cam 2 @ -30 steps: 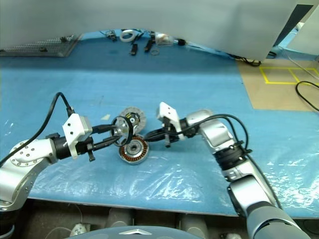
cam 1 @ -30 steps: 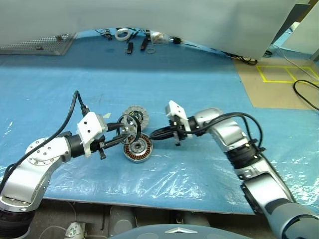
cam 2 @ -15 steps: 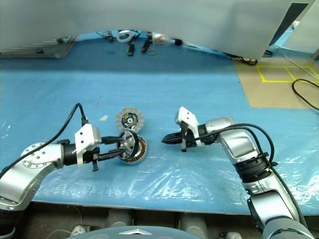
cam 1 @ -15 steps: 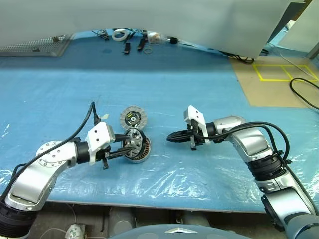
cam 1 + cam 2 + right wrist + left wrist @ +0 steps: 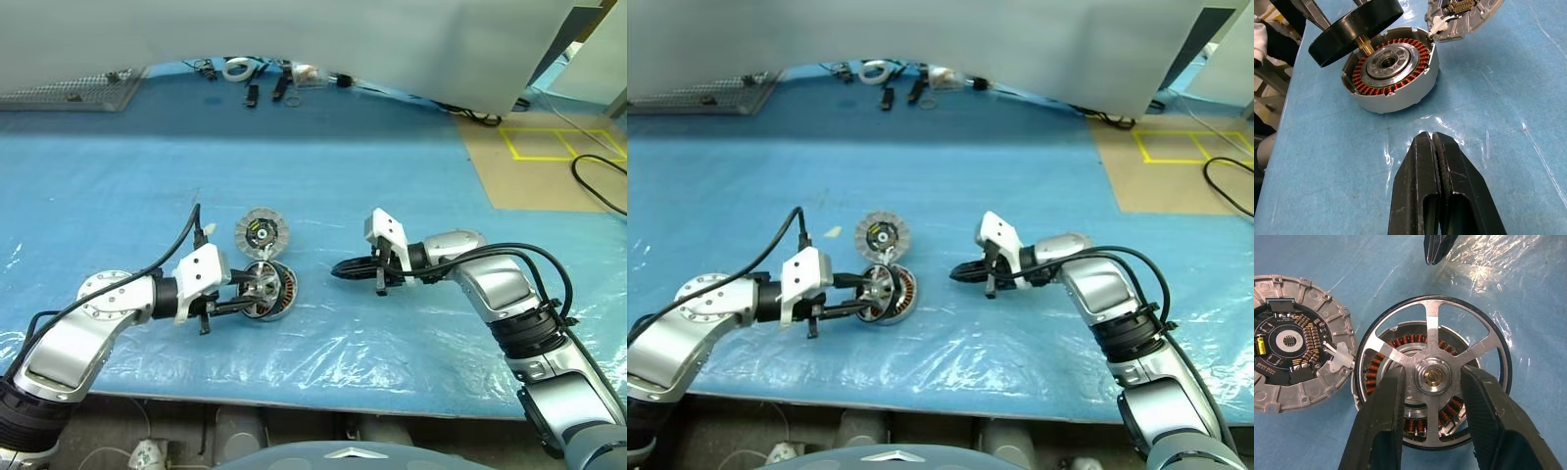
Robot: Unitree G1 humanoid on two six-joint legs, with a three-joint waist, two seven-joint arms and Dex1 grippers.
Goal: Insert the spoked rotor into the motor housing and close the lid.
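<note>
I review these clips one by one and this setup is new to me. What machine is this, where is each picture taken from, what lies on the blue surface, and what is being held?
This is a humanoid robot with two arms. Two pictures come from its head, looking down over the arms; the other two from a camera on each wrist. On the blue table sits the motor housing, a grey drum with copper windings, and beside it the lid, circuit face up. The left gripper holds the spoked rotor by its hub, tilted just over the housing and not yet seated. The right gripper hangs nearby, jaws shut and empty. Small parts lie at the far edge.
</note>
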